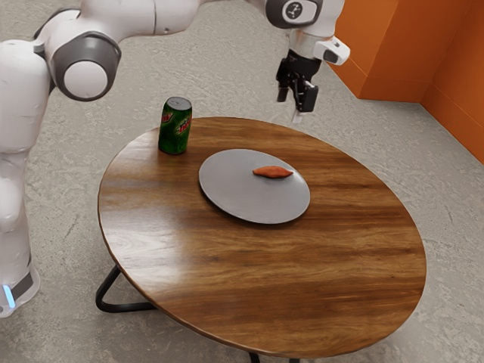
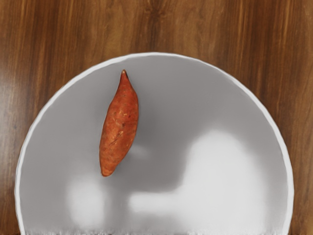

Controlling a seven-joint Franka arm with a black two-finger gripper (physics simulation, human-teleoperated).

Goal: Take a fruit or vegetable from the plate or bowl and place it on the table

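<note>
High above the table, the black gripper points downward with its two fingers apart and nothing between them. An orange-red sweet potato lies on the round grey plate, near the plate's edge on the exterior view's right. In the wrist view the sweet potato lies whole on the plate, one pointed end close to the pale rim. The hand is well above both, touching neither.
A green soda can stands upright on the round wooden table, beyond the plate toward the exterior view's upper left. Bare wood surrounds the plate, widest toward the exterior view's lower right. Orange walls rise behind.
</note>
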